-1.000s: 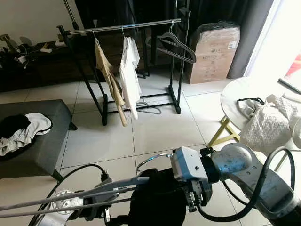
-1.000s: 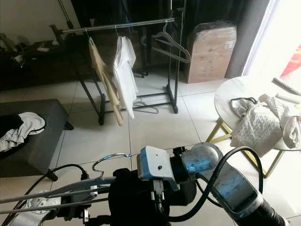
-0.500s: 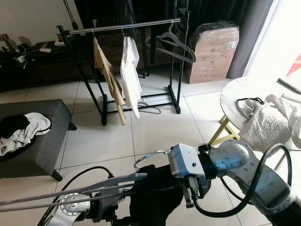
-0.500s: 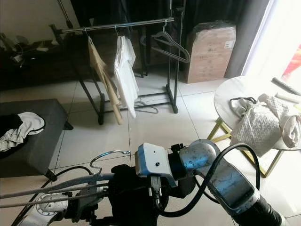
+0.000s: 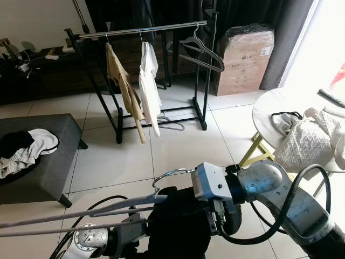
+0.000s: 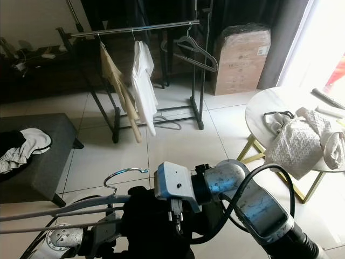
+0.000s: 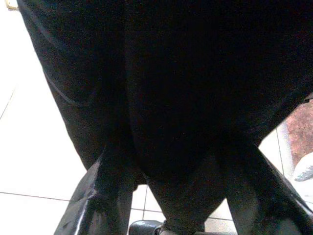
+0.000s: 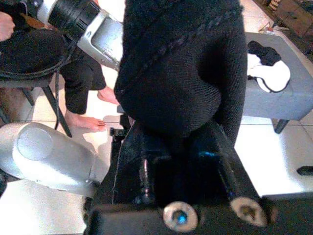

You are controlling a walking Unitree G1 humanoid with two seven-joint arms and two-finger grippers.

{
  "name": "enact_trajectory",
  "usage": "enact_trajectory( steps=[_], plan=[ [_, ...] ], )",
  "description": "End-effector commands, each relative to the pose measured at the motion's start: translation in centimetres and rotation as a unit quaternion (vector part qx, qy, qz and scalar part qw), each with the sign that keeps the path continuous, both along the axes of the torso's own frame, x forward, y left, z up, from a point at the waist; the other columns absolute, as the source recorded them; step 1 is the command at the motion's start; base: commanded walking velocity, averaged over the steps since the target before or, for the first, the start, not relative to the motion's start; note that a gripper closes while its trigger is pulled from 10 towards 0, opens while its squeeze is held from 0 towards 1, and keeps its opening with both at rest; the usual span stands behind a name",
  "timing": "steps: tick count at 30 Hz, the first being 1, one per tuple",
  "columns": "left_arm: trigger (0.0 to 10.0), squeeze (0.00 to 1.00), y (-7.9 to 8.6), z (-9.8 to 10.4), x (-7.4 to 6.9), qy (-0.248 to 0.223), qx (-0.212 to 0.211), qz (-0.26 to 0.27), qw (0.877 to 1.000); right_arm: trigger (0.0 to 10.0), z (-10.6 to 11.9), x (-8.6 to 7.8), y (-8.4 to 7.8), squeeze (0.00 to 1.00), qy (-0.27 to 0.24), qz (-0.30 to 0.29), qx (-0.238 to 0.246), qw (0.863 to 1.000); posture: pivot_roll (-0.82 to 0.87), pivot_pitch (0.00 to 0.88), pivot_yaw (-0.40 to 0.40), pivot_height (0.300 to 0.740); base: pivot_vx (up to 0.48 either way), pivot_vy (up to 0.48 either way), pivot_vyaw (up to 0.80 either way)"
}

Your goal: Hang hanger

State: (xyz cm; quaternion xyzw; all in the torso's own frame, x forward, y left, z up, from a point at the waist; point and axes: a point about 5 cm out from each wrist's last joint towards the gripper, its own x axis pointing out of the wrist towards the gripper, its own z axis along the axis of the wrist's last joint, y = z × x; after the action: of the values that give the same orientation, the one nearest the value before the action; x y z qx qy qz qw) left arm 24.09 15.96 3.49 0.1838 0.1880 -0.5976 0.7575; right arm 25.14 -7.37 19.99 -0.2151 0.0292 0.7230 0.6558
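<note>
We hold the black sweater (image 5: 180, 226) on its hanger (image 5: 170, 175), far from the clothes rack (image 5: 140, 29). The hook has stayed at about the same height, and we have yet to carry it over. Our right gripper (image 8: 195, 161) pinches the sweater. Our left gripper (image 7: 166, 191) holds it too.

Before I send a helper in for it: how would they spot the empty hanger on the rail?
Find the black clothes rack at the back of the room. On its silver rail, past the tan garment and white shirt, near the cardboard box, hangs the dark hanger. It alone carries no clothing.
</note>
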Motion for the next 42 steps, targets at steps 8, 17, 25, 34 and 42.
enact_trajectory(
  steps=[8, 17, 25, 34, 42],
  plan=[
    [0.0, 0.00, 0.2, -0.6, -0.3, 0.021, -0.002, 0.006, 1.000, 0.0, 0.9, 0.3, 0.0, 0.00, -0.025, -0.001, 0.013, 1.000, -0.19, 0.140, 0.050, 0.740, 0.000, 0.000, 0.00],
    [0.0, 0.00, 0.3, -0.7, -0.2, 0.013, -0.011, 0.027, 0.999, 0.0, 0.9, 0.5, -0.1, 0.00, -0.026, -0.010, 0.014, 1.000, -0.18, 0.139, 0.051, 0.740, 0.000, 0.000, 0.00],
    [0.0, 0.00, 0.9, -0.2, 0.0, 0.003, -0.034, 0.066, 0.997, 0.0, 0.6, 0.7, -0.2, 0.00, -0.023, -0.020, 0.012, 0.999, -0.18, 0.150, 0.052, 0.740, 0.000, 0.000, 0.00],
    [0.0, 0.00, 2.2, 0.1, -0.1, -0.002, -0.038, 0.100, 0.994, 0.0, 0.0, 0.9, -0.6, 0.00, -0.015, -0.037, 0.007, 0.999, -0.17, 0.156, 0.054, 0.740, 0.000, 0.000, 0.00],
    [0.0, 0.00, 4.1, 0.3, -0.4, -0.021, -0.003, 0.123, 0.992, 0.0, -1.3, 1.9, -3.1, 0.00, -0.024, -0.085, -0.038, 0.995, -0.16, 0.167, 0.054, 0.740, 0.000, 0.000, 0.00]
  ],
)
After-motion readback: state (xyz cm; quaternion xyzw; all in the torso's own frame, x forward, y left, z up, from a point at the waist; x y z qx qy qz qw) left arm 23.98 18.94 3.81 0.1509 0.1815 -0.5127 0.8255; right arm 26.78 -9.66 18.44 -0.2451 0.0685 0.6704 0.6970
